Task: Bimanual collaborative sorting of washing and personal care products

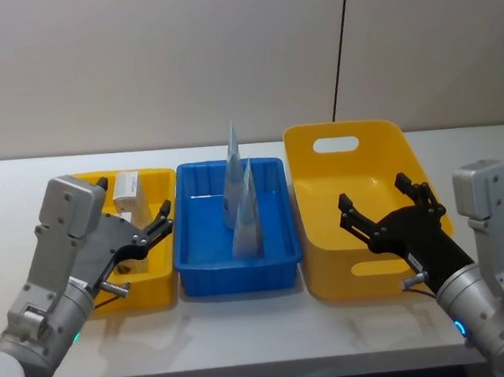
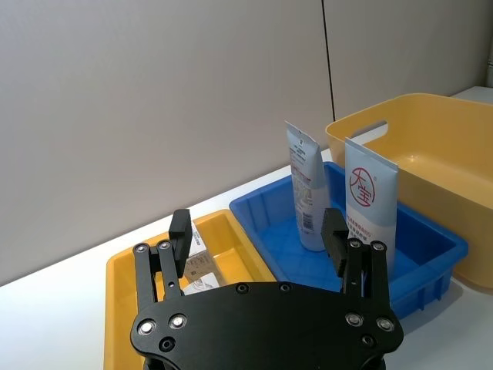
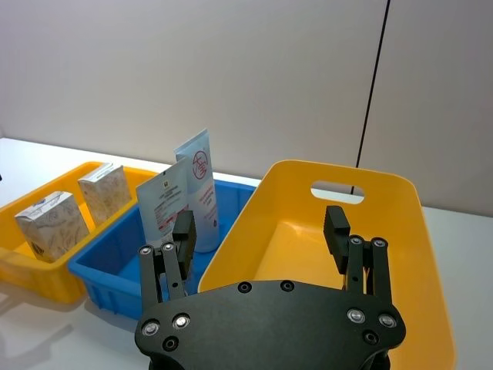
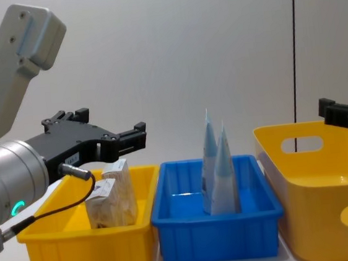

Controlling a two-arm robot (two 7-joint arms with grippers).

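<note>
Washing and personal care products stand in two of the three bins lined up on the white table (image 1: 249, 356).

Nearest the robot, the left gripper (image 2: 256, 231) hangs over the small yellow bin (image 1: 142, 295) at the left end of the row. Its fingers are spread wide apart with nothing between them. The right gripper (image 3: 259, 223) hangs above the large yellow bin (image 1: 331, 279) at the right end, fingers likewise spread.

Small yellow bin: two packs, upright, just beside each other. The white pack printed with grey leaves (image 3: 50, 227) sits nearer the robot. The tan speckled pack (image 3: 104, 193) sits behind it, toward the bin's far wall.

Blue bin (image 1: 238, 278), in the middle and touching or nearly touching both neighbours: two pale blue tubes standing on their caps, flat crimped ends up. The near tube (image 1: 246, 220) stands about mid-bin. The far tube (image 1: 233, 177) stands just behind it and rises higher in the head view. Whether the two touch cannot be told.

The large yellow bin has handle slots cut in its near and far walls.

Behind the table is a plain grey wall, with a thin dark seam running down it above the large bin.
</note>
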